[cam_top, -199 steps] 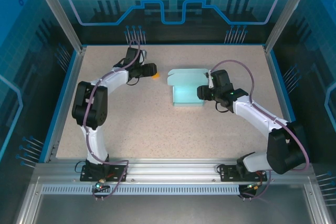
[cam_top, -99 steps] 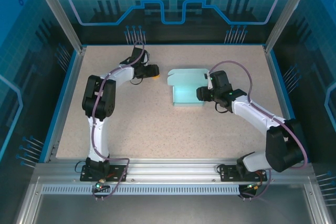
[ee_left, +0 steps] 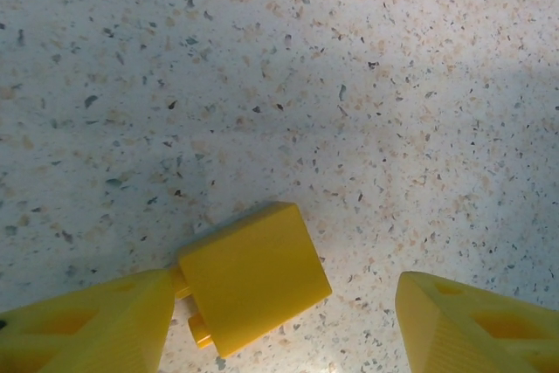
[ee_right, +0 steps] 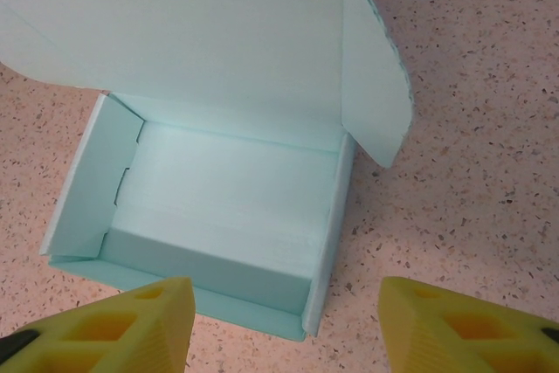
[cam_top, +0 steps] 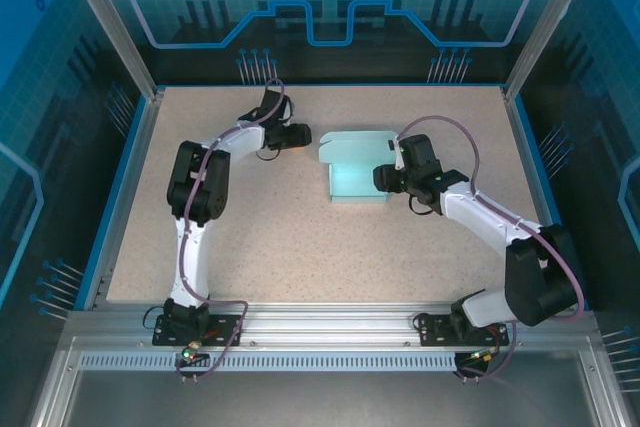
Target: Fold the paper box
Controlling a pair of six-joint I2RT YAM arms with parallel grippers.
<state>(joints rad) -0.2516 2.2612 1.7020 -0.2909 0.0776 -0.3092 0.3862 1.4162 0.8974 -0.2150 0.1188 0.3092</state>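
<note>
Top external view had the paper box (cam_top: 355, 169) on the speckled table (cam_top: 300, 237), toward the far middle, between the two arms. Box was formed: floor and low walls up, top open, lid flap laid back toward the far side with a rounded flap at its left end.

Right gripper (cam_top: 385, 179) sat at the box's right side, well above the table. Right wrist view: right gripper (ee_right: 288, 303) with jaws apart, both yellow fingertips at the bottom edge and the box (ee_right: 227, 207) just ahead of them. Nothing was clamped; contact with the near wall could not be told. Inside looked bare, one side flap folded in along the left wall, another rounded flap standing loose at the right corner.

Left gripper (cam_top: 297, 137) was just left of the box, apart from it. Left wrist view: left gripper (ee_left: 284, 303) with jaws apart, a small yellow block (ee_left: 253, 272) lying on the table between them. Block touched the finger (ee_left: 87, 329) on the view's left, with a clear gap to the other finger. Not clamped.
</note>
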